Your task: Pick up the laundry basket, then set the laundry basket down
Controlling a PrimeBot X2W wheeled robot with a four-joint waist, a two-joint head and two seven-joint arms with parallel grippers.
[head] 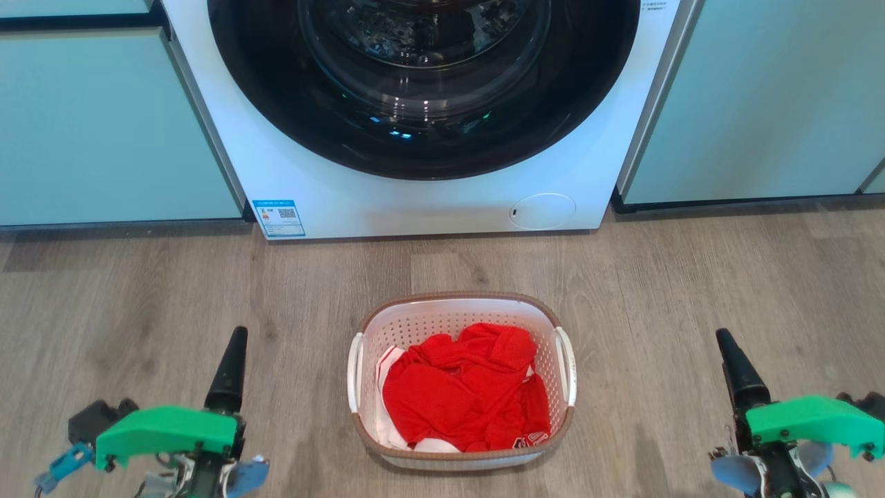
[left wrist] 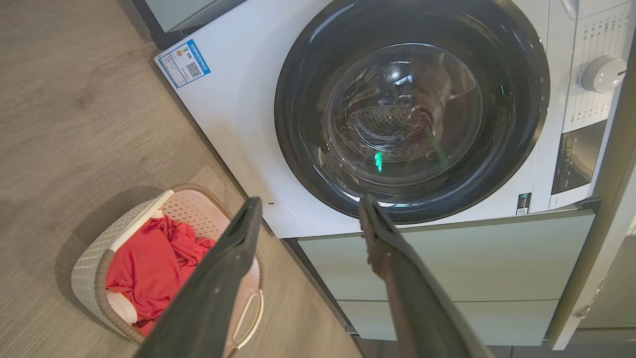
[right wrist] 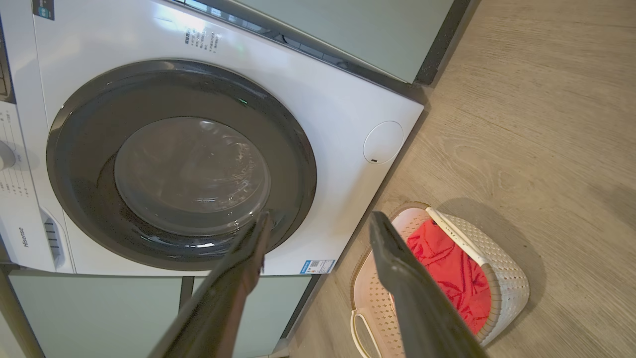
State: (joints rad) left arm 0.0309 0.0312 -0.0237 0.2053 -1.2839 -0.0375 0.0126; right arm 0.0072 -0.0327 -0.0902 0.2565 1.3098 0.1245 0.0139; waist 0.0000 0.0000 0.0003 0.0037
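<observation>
Both pincers spread, empty: left gripper (left wrist: 309, 204), right gripper (right wrist: 320, 219).
Perforated rounded laundry basket (head: 449, 315), woven-look rim, is filled with crumpled red cloth (head: 463, 387).

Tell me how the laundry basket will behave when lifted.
Probably light: the laundry basket is perforated plastic holding little clothing. Its walls look stiff, so it should keep shape. Lifted by one side handle, it would likely tip.

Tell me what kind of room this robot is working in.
Most likely a home laundry area: a front-loading washing machine sits between pale green cabinets, and a laundry basket holding red clothes stands on the wood-look floor before it.
</observation>
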